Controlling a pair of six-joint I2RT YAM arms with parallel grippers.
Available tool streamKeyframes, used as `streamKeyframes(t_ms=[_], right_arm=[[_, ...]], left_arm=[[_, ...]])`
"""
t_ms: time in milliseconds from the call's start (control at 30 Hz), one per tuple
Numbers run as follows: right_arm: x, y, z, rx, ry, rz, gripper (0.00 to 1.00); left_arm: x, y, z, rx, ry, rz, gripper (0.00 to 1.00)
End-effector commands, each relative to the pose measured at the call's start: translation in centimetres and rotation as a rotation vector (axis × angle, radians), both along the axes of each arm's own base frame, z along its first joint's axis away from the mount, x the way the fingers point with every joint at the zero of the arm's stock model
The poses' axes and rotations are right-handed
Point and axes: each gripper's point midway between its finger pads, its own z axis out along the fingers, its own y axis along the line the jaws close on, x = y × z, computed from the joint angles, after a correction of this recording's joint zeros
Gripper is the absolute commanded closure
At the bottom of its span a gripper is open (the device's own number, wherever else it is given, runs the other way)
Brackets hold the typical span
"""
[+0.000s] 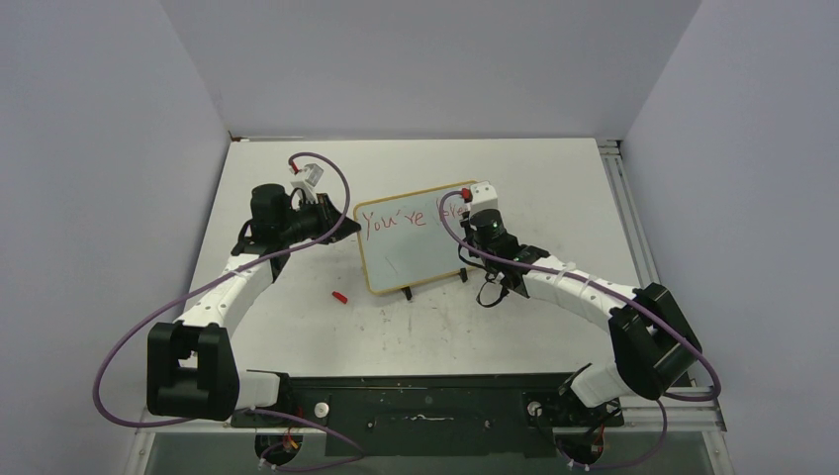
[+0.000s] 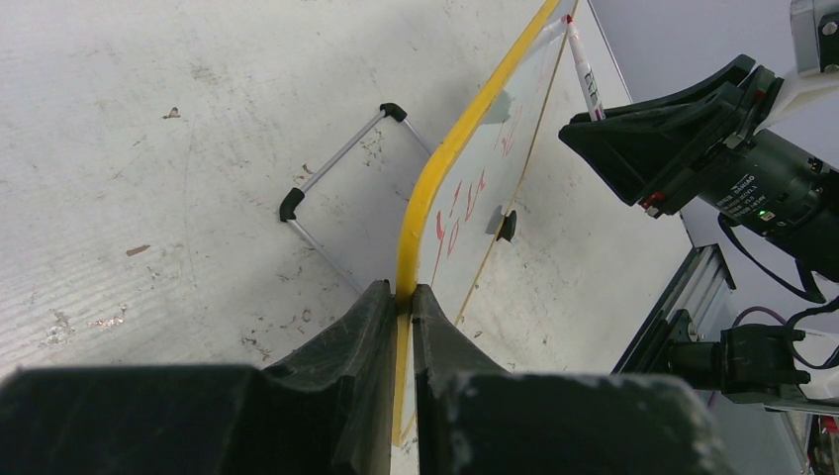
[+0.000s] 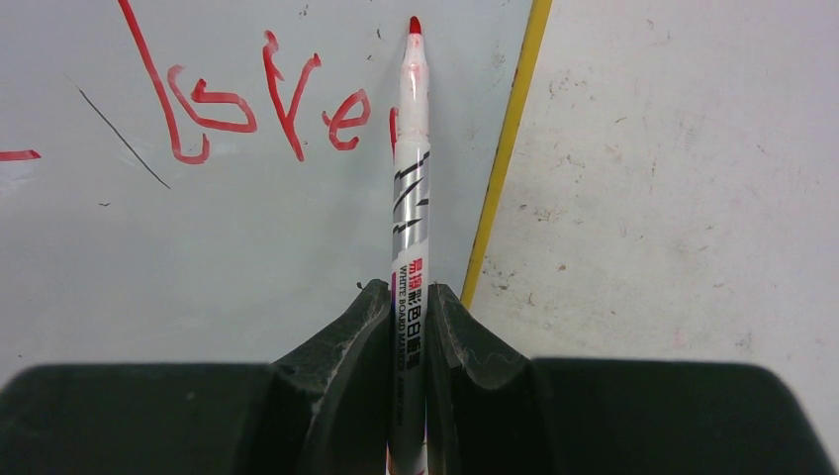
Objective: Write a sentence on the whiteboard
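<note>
Red cap (image 1: 339, 296) lies loose on the surface (image 1: 554, 188), near the board's lower left corner, not touching it. Surface scuffed and speckled grey. A wire stand (image 2: 336, 163) with black feet props the board from behind. From above, my right arm hides the board's upper right corner.

Whiteboard (image 1: 411, 237) stands tilted mid-surface between my arms. My left pincer (image 2: 406, 297) is clamped on its yellowish frame edge. My right pincer (image 3: 408, 292) is closed around a red marker (image 3: 411, 168), tip by the right frame.

The sentence (image 1: 401, 220) so far: "You're", then "love" and a further stroke partly behind the marker. Barrel reads "WHITE BOARD MARKER" under Chinese characters.
</note>
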Motion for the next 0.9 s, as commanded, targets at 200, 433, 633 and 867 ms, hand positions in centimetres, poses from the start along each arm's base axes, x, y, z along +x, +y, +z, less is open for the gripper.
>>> streamKeyframes(t_ms=[200,433,633,867], right_arm=[[-1.1,-0.2,-1.4,0.031,0.031,0.001,0.95],[-1.9,-0.8,-2.5,0.034,0.053,-0.012,0.95],[-2.2,-1.2,-2.9,0.029,0.063,-0.024,0.95],[-1.8,-2.1,-2.3,0.010,0.050,-0.072,0.95]], left_arm=[[0.4,0.1,2.3,-0.007,-0.086,-0.008,1.00],[0.3,0.1,2.3,-0.007,-0.087,-0.008,1.00],[0.3,0.1,2.4,-0.007,-0.088,-0.009,1.00],[0.3,0.1,2.3,-0.007,-0.087,-0.008,1.00]])
